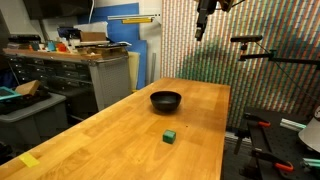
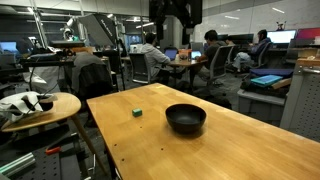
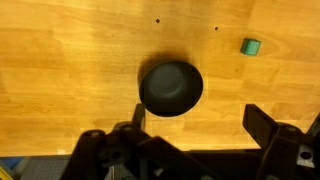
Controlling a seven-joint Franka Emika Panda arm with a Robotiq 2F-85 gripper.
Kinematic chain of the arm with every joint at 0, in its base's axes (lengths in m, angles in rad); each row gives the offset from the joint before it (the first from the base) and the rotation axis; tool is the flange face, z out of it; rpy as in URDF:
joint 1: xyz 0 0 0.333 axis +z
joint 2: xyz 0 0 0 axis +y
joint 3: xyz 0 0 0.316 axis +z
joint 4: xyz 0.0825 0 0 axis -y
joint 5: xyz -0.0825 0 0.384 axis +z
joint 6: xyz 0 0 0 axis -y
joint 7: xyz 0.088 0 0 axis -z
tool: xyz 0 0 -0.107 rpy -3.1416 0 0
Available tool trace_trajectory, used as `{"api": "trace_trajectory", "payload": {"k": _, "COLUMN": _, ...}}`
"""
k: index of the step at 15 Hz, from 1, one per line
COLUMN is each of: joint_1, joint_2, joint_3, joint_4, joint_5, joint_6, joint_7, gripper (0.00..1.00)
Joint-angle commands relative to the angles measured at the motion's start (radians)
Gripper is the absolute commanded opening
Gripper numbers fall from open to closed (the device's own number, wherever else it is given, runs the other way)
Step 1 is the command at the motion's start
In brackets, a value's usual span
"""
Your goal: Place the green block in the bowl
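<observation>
The green block (image 1: 171, 134) is a small cube lying on the wooden table, nearer the front than the bowl. It also shows in the exterior view (image 2: 137, 112) and at the upper right of the wrist view (image 3: 251, 46). The black bowl (image 1: 166, 100) stands empty near the table's middle, seen also in the exterior view (image 2: 186, 118) and the wrist view (image 3: 171, 87). My gripper (image 3: 196, 120) is open and empty, high above the table (image 1: 203, 22), looking down at the bowl.
The wooden table (image 1: 110, 130) has a yellow tape mark (image 1: 30, 160) at one corner. A workbench with clutter (image 1: 70, 55) stands behind. A round side table (image 2: 40, 108) with objects sits beside the table; people sit at desks in the background.
</observation>
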Motion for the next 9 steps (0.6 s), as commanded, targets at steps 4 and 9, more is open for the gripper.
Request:
{"api": "trace_trajectory", "payload": {"k": 4, "joint_1": 0.020, "joint_2": 0.109, "joint_3": 0.161, "joint_4": -0.015, "joint_5": -0.053, "joint_6": 0.177, "joint_7": 0.090, "gripper": 1.00}}
{"api": "trace_trajectory", "payload": {"k": 9, "joint_1": 0.046, "joint_2": 0.198, "joint_3": 0.258, "joint_4": -0.043, "joint_5": -0.144, "joint_6": 0.342, "joint_7": 0.229, "gripper": 1.00}}
